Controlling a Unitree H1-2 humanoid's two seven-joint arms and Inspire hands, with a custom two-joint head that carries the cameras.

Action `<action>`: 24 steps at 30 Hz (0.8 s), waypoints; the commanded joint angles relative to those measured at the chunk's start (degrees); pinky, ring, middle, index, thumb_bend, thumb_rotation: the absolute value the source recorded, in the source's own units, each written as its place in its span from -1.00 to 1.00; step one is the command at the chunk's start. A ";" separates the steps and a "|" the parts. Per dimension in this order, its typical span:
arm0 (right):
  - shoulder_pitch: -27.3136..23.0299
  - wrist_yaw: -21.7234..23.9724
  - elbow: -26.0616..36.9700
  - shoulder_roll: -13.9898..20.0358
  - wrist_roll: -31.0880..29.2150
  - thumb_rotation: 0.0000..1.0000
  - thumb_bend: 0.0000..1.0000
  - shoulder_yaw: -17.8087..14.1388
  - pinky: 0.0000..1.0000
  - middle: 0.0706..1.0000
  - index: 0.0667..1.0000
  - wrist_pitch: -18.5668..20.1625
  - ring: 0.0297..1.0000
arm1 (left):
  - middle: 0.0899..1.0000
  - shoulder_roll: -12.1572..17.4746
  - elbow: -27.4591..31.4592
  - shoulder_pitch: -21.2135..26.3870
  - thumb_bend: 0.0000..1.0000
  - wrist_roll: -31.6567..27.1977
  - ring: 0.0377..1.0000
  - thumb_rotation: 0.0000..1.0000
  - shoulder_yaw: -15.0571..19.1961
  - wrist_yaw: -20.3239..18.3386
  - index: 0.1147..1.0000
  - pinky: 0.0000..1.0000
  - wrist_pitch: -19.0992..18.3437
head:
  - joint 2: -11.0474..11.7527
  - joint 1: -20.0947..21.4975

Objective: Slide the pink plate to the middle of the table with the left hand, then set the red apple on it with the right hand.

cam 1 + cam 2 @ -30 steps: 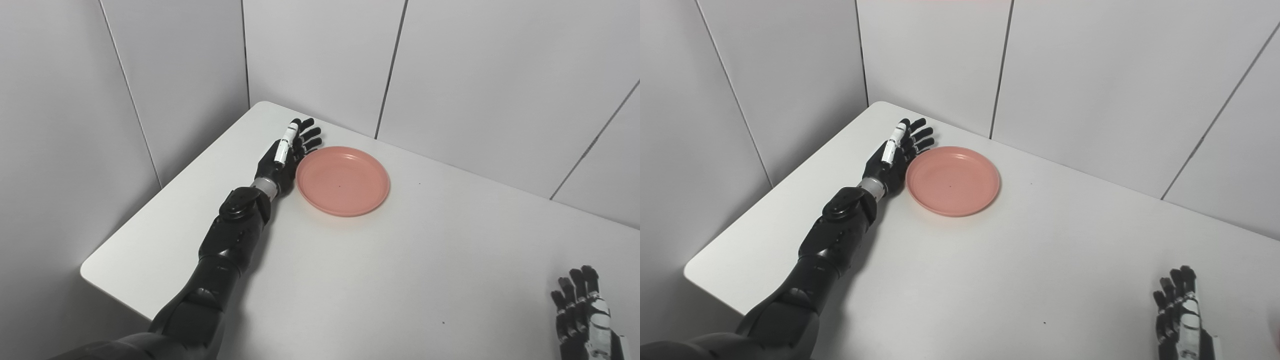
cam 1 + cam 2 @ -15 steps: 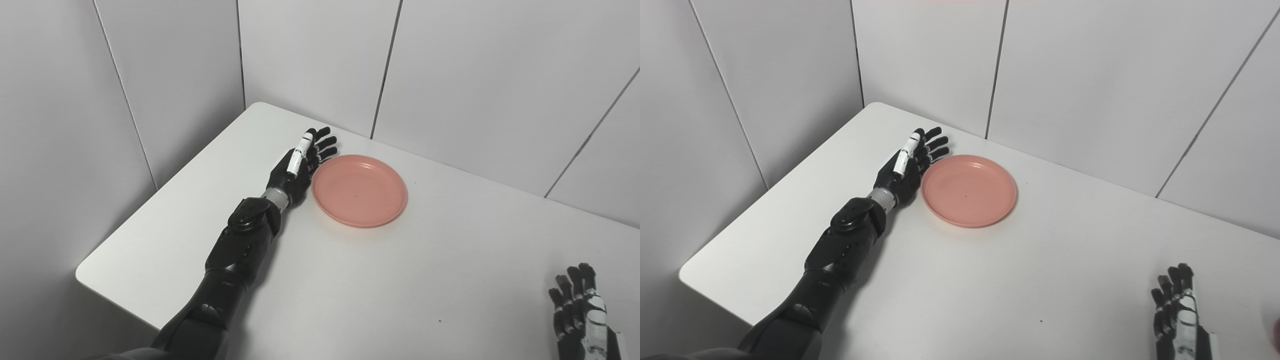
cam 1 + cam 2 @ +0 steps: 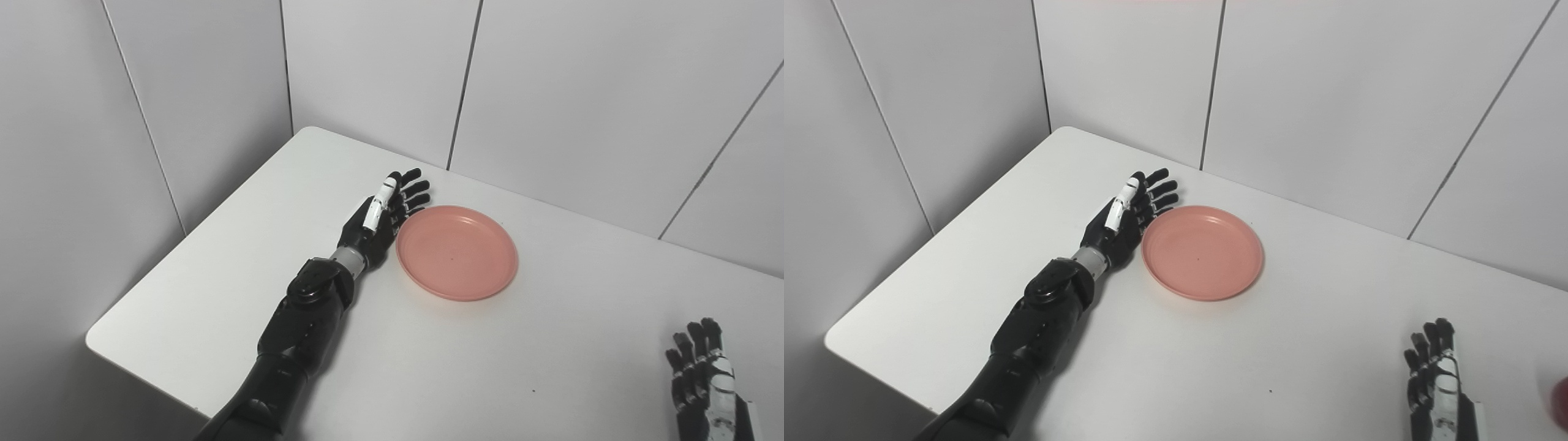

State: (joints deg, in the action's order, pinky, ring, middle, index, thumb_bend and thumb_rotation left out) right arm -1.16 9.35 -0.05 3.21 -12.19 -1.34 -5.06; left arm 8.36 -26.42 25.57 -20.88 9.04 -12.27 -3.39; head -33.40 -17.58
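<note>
Left eye view: pink plate [image 3: 457,252] is seen pushed farther toward mid-surface [image 3: 429,355] by the flat, empty left robot hand [image 3: 381,220] (slide unfinished).

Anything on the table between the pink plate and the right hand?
Nothing: bare table between pink plate and right hand, in both eye views.
</note>
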 commanded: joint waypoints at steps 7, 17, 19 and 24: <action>4.21 0.70 -4.84 -1.16 -0.28 1.00 -0.55 0.34 1.00 1.00 1.00 -2.28 0.98 | 0.70 -3.35 -1.61 -2.12 -0.24 1.18 0.70 1.00 -1.85 0.43 0.67 0.71 -2.13 | -0.77 1.05; 4.25 -0.17 -3.84 -1.73 0.55 1.00 -0.53 0.64 1.00 0.99 1.00 -1.34 0.96 | 0.71 -6.20 1.19 -2.82 -0.25 1.33 0.73 1.00 -3.12 0.79 0.69 0.71 -3.23 | -1.93 3.06; 4.29 -0.33 -3.63 -2.02 0.50 1.00 -0.53 0.59 1.00 0.98 1.00 -1.27 0.95 | 0.72 -6.85 2.29 -3.17 -0.27 1.63 0.74 1.00 -3.66 1.08 0.69 0.72 -3.46 | -2.15 3.32; 4.32 -0.74 -3.55 -2.33 0.86 1.00 -0.52 0.71 1.00 0.97 1.00 -1.48 0.94 | 0.74 -8.23 4.43 -3.81 -0.27 2.22 0.75 1.00 -4.69 1.94 0.72 0.75 -4.41 | -2.66 4.35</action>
State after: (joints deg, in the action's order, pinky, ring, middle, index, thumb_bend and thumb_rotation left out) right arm -1.08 8.82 0.16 2.69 -11.46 -1.35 -5.54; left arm 0.80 -21.19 22.93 -19.48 4.89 -11.45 -3.90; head -36.12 -13.28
